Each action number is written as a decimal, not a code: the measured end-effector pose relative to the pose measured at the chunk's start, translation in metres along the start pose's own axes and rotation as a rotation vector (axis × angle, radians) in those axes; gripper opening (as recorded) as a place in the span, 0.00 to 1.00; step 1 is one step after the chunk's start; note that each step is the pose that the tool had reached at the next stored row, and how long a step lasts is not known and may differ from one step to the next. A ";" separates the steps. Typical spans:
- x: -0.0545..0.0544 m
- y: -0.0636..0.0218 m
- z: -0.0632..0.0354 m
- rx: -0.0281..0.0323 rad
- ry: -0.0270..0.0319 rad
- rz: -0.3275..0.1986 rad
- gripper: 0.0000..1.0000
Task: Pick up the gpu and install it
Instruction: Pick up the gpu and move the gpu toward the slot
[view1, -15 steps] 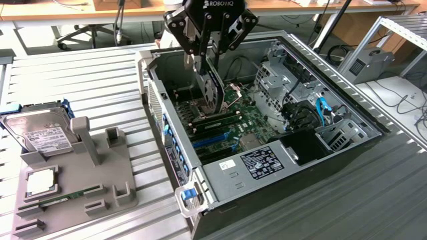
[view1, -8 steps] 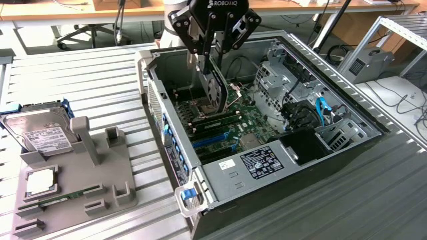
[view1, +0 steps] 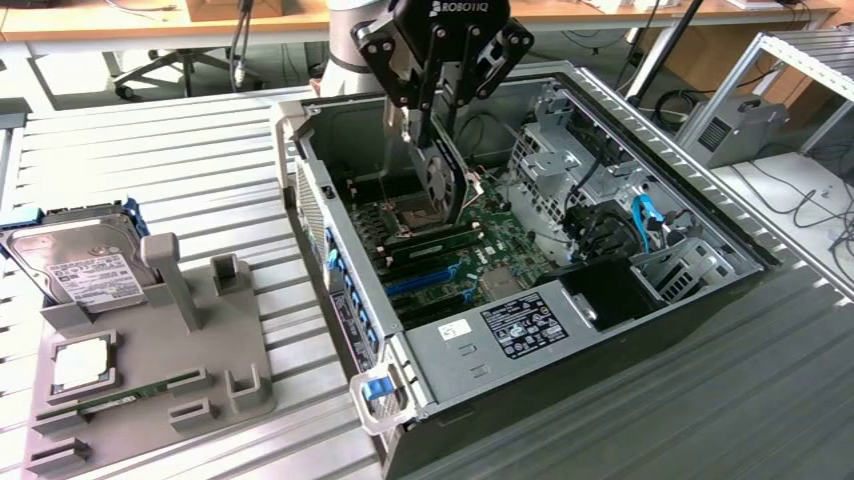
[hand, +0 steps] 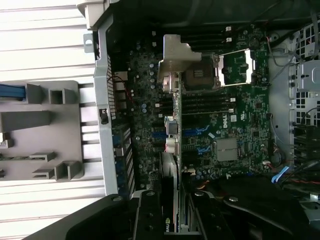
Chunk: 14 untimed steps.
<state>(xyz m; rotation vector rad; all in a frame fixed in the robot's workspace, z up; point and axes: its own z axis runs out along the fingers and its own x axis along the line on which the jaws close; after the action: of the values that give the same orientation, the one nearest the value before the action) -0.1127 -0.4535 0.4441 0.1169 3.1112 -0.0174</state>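
While the claw (view1: 430, 128) is clamped on the gpu (view1: 451, 185), the card hangs on edge inside the open case (view1: 461, 355). It is near 12 o'clock in the exterior view, over the board (view1: 514, 245), and not seated. The blue slots (view1: 424, 278) lie toward 6 o'clock from it. Can't tell how far above them it hangs, or which edge faces them.

Wrist view: the claw (hand: 172, 217) has fingers on either side of the card. The gpu (hand: 172, 130) is seen edge-on, with its silver bracket (hand: 175, 62) at the end away from the claw.

Handling, as a judgement:
- The card is light and stiff but fragile.
- Best hold is the bare board edge or the heatsink body.
- Keep off the fan, the contact strip and small parts.
- The bracket is the toughest part.
- Thin smooth faces under a pinch grip could let it slip or swing.

Containers:
- The case holds the board, a metal drive cage and black and blue cables toward 3 o'clock. A black shroud and labelled unit (view1: 523, 325) sit toward 5 o'clock.
- The grey fixture (view1: 220, 350) sits on the desk (view1: 174, 160) at 8 o'clock. It holds a hard drive (view1: 83, 268) leaning at its far end, a cpu (view1: 83, 362) lying flat, and a memory stick (view1: 127, 398) in a slot just beside the cpu.
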 end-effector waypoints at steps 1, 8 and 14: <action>-0.002 0.0002 0.0001 0.0006 -0.0001 0.000 0.26; -0.012 0.0009 0.0006 0.0031 -0.0002 0.000 0.26; -0.019 0.0014 0.0009 0.0050 -0.0004 0.000 0.26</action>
<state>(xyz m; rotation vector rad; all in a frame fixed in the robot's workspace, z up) -0.0938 -0.4535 0.4437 0.1166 3.1109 -0.0251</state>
